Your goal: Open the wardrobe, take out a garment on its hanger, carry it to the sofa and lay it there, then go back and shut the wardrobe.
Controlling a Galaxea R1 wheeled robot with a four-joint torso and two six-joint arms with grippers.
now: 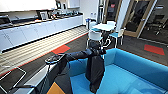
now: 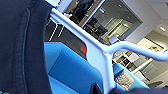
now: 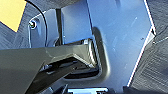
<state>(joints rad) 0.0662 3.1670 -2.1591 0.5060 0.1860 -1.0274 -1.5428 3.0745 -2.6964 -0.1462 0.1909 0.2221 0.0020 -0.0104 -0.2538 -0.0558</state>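
step: carry-to-sofa, at the laying point | left gripper (image 1: 102, 51) clamped on hanger (image 2: 100, 53) | garment (image 1: 95, 68) hanging over sofa (image 1: 135, 72) seat | right gripper: open | next: lower, drape flat, release

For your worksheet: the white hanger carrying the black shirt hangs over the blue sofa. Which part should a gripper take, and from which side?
Probably the hanger at the bare junction below its hook, from above. The shirt drapes over the shoulder bars and hangs down toward the sofa, so those are partly covered, while the thin junction stays exposed.
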